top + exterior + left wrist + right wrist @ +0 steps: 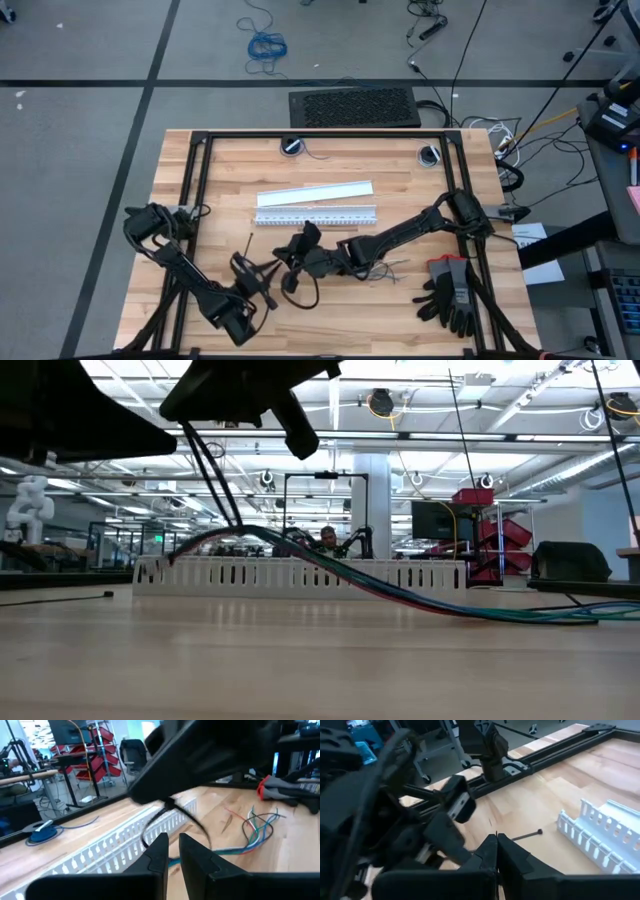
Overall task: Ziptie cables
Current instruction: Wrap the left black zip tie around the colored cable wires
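Note:
The cables [420,600], thin blue, green, red and grey wires, lie on the wood at their right end [256,827] and arch up clear of it at their left end [235,538]. A black ziptie [172,817] forms a loop around that raised part and hangs from my right gripper [496,851], which is shut. My left gripper [173,851] stands level beside the loop's upper part, its fingers almost together. In the high view the two grippers meet near the table's front middle, left [262,280] and right [288,260]. Another ziptie [525,836] lies flat on the table. My left gripper's fingertips [159,847] are near the upper part of the ziptie's loop [146,839], coming in level. My right gripper pinches the ziptie's thin strip [496,824] at its fingertips, slanting slightly down. The loop hangs below it, with the cables' left end raised in it.
A white slotted strip [315,217] and a flat white strip [315,192] lie behind the grippers. Dark gloves [450,295] rest at the front right. Black frame rails [190,200] run along the table's sides.

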